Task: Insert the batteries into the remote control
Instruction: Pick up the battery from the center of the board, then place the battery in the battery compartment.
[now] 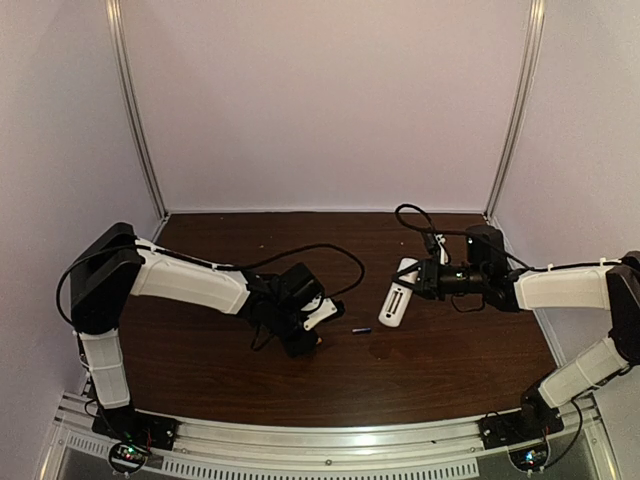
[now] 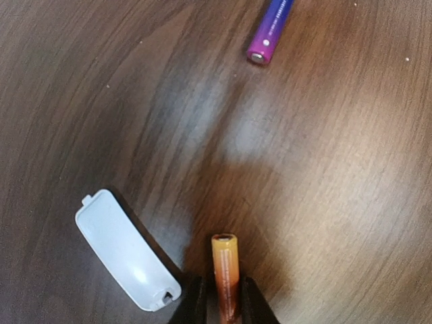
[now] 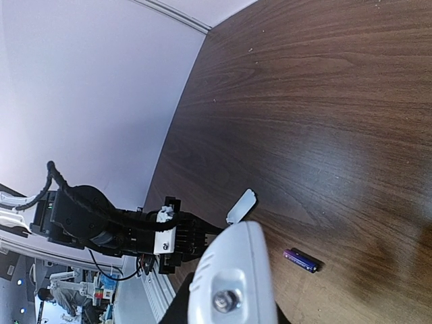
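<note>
Remote control is clamped in the right end effector over the worktop; the left end effector is clamped on the orange battery. Loading this first battery is probably next: carry across, align, seat.

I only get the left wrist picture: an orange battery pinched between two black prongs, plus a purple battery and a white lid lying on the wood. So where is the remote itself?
Observer: The top view shows the remote control off to the right of the left pincer that holds your orange battery. The right pincer is gripping it.
Operator: Is the place for the batteries showing?
Observer: Yes. From above, a dark recess shows on the side of the remote control that faces up.
</note>
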You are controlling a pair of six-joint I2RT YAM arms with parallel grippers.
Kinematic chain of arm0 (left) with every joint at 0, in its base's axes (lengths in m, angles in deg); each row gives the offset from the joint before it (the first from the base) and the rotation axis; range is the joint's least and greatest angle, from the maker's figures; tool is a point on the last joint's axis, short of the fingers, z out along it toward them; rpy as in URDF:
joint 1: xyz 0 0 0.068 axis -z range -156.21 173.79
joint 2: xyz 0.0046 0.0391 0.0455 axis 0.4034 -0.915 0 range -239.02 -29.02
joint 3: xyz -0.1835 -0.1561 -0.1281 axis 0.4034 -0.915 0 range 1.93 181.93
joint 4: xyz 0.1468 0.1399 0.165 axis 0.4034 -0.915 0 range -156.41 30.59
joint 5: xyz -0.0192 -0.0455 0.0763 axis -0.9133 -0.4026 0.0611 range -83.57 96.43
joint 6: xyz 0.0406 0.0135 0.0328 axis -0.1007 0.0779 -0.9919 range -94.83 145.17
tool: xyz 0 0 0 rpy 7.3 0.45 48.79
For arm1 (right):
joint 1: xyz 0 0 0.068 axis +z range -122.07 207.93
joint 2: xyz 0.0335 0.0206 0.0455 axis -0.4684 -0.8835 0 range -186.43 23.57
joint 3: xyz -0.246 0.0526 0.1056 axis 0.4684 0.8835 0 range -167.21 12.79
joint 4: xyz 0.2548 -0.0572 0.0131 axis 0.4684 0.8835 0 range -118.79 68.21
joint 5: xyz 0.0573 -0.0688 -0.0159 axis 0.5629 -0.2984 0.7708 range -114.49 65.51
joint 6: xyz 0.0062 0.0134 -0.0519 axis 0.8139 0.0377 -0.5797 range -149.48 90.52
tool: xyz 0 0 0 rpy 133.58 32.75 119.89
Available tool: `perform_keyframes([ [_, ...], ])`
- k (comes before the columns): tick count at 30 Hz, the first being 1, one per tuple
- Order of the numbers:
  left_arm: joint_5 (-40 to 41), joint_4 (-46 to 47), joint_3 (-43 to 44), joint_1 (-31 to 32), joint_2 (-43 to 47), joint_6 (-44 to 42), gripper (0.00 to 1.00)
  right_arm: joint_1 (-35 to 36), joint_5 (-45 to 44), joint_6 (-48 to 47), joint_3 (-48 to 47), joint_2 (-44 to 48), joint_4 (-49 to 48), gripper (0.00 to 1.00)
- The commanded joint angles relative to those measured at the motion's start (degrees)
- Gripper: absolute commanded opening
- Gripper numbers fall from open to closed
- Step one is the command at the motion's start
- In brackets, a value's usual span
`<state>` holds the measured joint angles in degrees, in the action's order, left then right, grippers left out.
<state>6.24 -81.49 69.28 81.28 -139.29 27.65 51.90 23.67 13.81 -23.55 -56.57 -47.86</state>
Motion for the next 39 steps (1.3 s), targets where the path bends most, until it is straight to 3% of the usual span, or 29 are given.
perform_keyframes([
  [1,0.19,-1.88,0.44,0.1,-0.77,-0.38,0.16,-0.32,0.02,1.65,1.64,-0.58,-2.44,0.0],
  [8,-1.84,-2.53,0.6,0.2,1.69,1.29,0.0,-0.08,1.45,11.76,6.91,-3.74,-16.8,0.0],
  [14,-7.77,-3.09,0.76,0.19,8.47,6.44,0.0,2.77,-0.68,17.45,9.42,-5.39,-23.74,0.0],
  [21,-15.21,1.62,1.47,0.39,14.39,19.24,0.0,6.18,-5.76,19.76,10.68,-5.69,-25.78,0.0],
  [30,-16.5,6.09,4.14,3.24,13.07,28.15,0.0,11.62,-10.61,24.91,12.08,-6.53,-30.57,0.0],
  [39,-15.33,6.51,6.33,6.24,9.23,31.27,0.0,15.55,-13.1,26.17,11.92,-9.58,-33.1,0.0],
])
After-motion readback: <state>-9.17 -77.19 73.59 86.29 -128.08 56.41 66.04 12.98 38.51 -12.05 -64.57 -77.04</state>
